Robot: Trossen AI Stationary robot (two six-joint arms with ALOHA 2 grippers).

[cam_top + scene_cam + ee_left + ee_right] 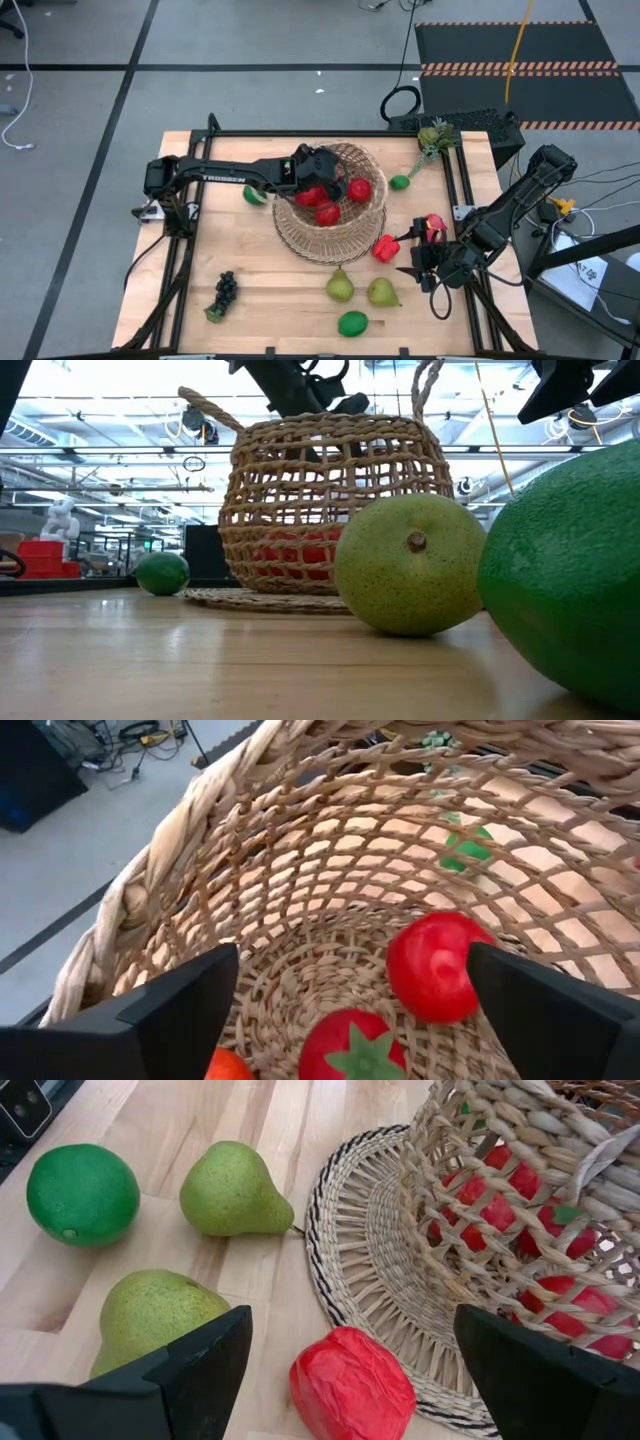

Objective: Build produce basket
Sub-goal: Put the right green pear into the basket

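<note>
The tan woven basket point(335, 215) stands on a round woven mat point(355, 1270) at the table's middle. Red round produce point(433, 967) lies on its floor, a stemmed one point(352, 1045) among them. My left gripper point(350, 1015) hangs open just inside the basket's rim point(322, 180), above the red pieces and touching none. My right gripper point(350, 1370) waits open near the table's right side point(420, 258); a red piece point(350, 1380) lies on the table ahead of it, beside the mat. Two green pears point(340, 287) point(381, 292) and a lime point(352, 323) lie nearer the front edge.
Dark grapes point(225, 293) lie at front left. One lime point(255, 195) sits left of the basket, another point(400, 182) to its right. A pink fruit point(433, 224) lies by my right gripper, a leafy green piece point(432, 137) at far right. The basket's two handles are at its sides.
</note>
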